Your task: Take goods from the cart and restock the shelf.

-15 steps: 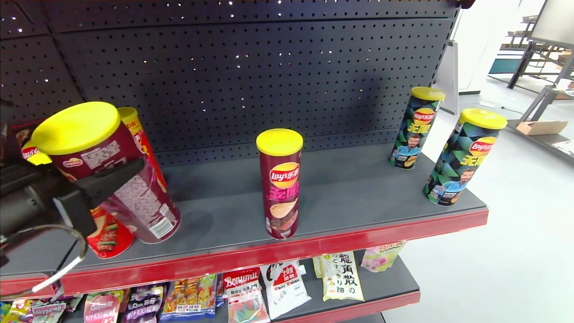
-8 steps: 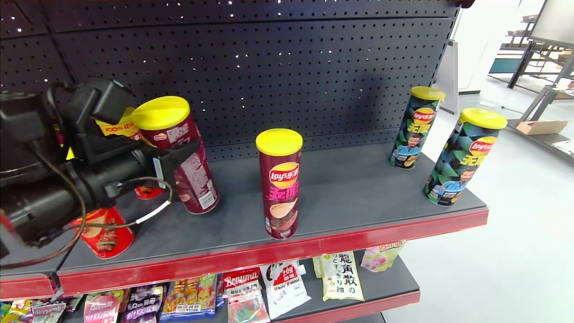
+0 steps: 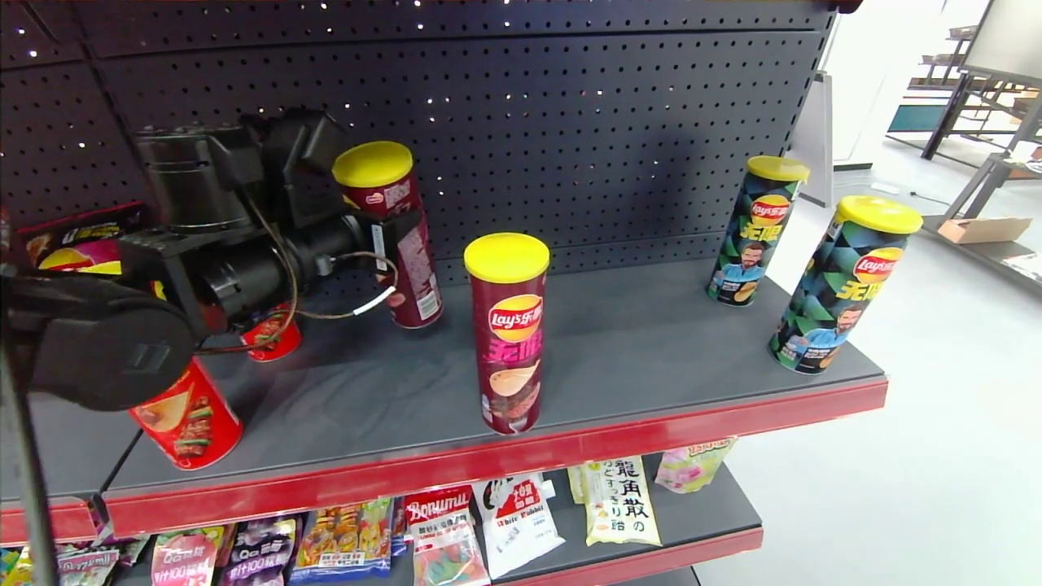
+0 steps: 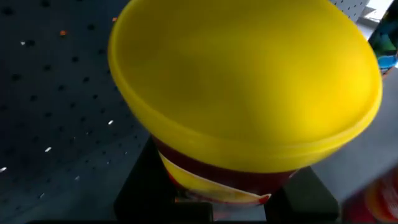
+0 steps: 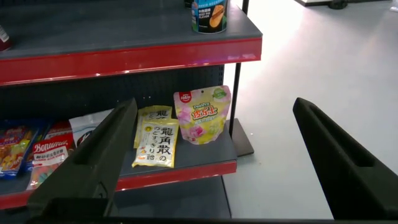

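Fingers [image 4: 138,190] of left gripper [image 3: 383,244]: clamped on maroon can [image 3: 417,264], yellow lid, grip at mid-body. Location of can: rear of shelf [image 3: 651,342], near pegboard [image 3: 570,122], behind and left of front can [image 3: 509,325]; slightly tilted, base low, contact with shelf cannot be told. Right gripper [image 5: 214,106]: fingers apart, empty, facing lower shelf [image 5: 186,173]. Step judged: carrying can across to its place. Handling advice: bring can upright, lower until base sits flat, then release; withdraw straight back, clear of red can [image 3: 191,415].
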